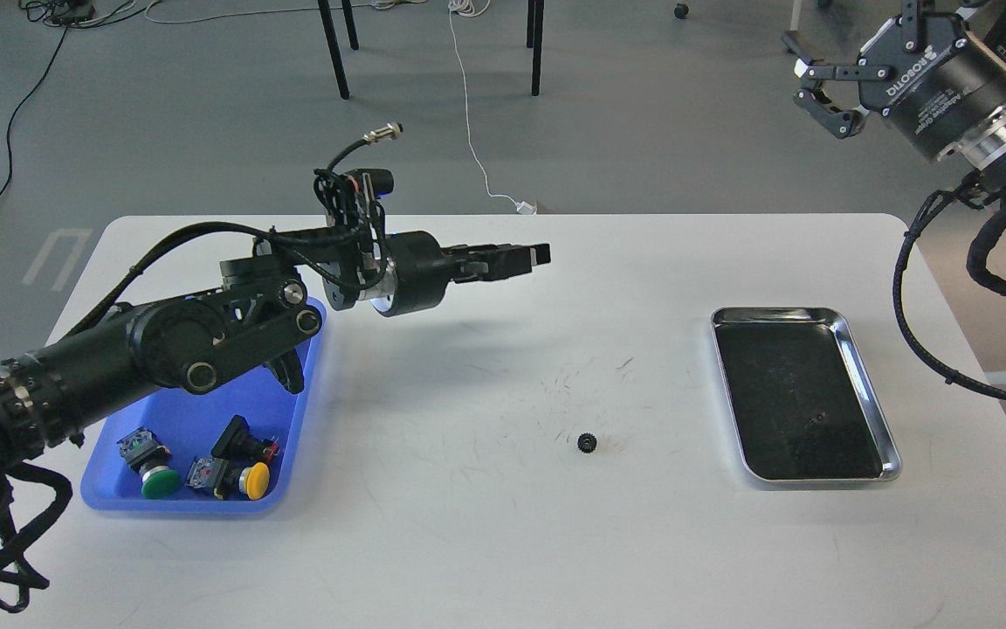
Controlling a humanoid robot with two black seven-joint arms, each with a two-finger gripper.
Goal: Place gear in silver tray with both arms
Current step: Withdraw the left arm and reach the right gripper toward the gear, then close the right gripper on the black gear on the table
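A small black gear (588, 443) lies on the white table, alone, left of the silver tray (817, 478). The tray's dark bottom holds nothing. My left arm is raised over the table's left half. Its gripper (516, 259) points right, well above and left of the gear, holding nothing I can see. It shows side-on, so its fingers cannot be told apart. My right gripper (811, 89) is open and empty, high at the upper right, beyond the table's far edge.
A blue plastic tray (180, 508) at the front left holds green, yellow and red push-buttons, partly under my left arm. The right arm's black cable (905, 323) hangs by the silver tray's right side. Chair legs and cables are on the floor behind.
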